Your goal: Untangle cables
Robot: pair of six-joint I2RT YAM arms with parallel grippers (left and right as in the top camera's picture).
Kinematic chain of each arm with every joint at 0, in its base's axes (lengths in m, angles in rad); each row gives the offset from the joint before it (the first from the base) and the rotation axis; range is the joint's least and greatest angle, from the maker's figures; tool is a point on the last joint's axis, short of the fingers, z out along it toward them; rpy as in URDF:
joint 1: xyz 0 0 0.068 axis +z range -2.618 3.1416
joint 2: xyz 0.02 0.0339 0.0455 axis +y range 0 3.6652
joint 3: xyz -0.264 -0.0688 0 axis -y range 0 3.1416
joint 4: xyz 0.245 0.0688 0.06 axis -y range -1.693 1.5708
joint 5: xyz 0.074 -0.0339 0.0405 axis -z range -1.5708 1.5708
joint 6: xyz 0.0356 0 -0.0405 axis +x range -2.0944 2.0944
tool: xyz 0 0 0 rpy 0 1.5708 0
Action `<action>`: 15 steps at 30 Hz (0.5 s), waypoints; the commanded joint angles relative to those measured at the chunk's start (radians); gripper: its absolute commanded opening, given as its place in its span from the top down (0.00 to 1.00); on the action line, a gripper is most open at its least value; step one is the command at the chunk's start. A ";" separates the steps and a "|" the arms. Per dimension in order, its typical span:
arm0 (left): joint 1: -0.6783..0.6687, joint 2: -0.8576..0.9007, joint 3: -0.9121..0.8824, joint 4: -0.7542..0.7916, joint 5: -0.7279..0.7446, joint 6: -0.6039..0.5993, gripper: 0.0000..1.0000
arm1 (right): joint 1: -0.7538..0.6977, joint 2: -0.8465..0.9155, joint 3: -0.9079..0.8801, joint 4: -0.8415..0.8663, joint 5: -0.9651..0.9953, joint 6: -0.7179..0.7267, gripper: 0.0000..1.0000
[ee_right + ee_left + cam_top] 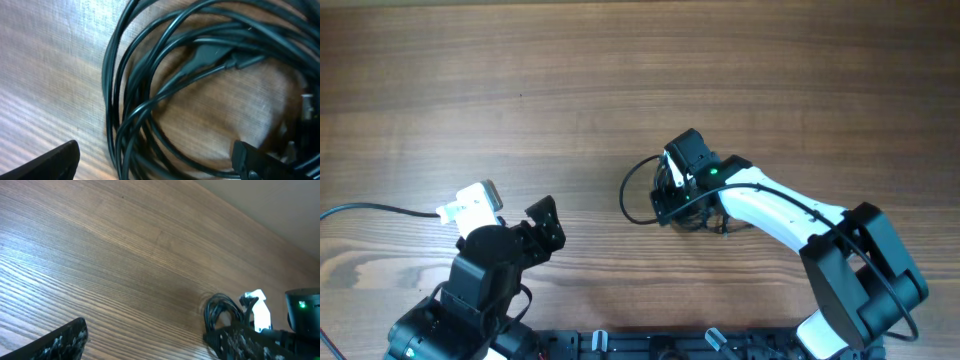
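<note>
The cables are thin black wires wound in a loose bundle on the wooden table. In the overhead view the cables (pixel 638 196) lie at the centre, one loop sticking out to the left, the rest under my right arm. My right gripper (pixel 672 205) is right over the bundle. In the right wrist view the cables (pixel 150 100) fill the frame, and my right gripper (pixel 155 162) is open with its fingers on either side of several strands. My left gripper (pixel 548 228) is open and empty, left of the bundle. The left wrist view shows my left gripper (pixel 145 340) and the cables (pixel 220 312) ahead.
The wooden table (pixel 620 70) stretches bare to the far side. A thicker black lead (pixel 370 210) runs from the left edge to the white camera unit (pixel 472 207) on my left arm. The arm bases stand at the near edge.
</note>
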 commanded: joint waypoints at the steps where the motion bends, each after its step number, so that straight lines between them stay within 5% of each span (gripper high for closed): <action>1: -0.002 0.004 0.008 0.000 -0.021 -0.002 0.08 | 0.007 0.083 -0.080 -0.103 -0.137 -0.097 0.00; 3: -0.002 0.004 0.008 0.000 -0.021 -0.002 0.08 | 0.007 0.083 -0.080 -0.101 -0.137 -0.102 0.07; 5: -0.002 0.004 0.008 -0.001 -0.021 -0.003 0.08 | 0.007 0.083 -0.080 -0.084 -0.137 -0.109 0.65; 7: -0.002 0.004 0.008 -0.008 -0.021 -0.002 0.08 | 0.007 0.083 -0.080 -0.050 -0.137 -0.108 0.83; 9: -0.002 0.004 0.008 -0.020 -0.021 -0.002 0.07 | 0.007 0.083 -0.080 -0.011 -0.137 -0.082 0.95; 15: -0.002 0.004 0.008 -0.023 -0.021 -0.003 0.05 | 0.007 0.034 0.078 -0.095 -0.136 -0.016 0.96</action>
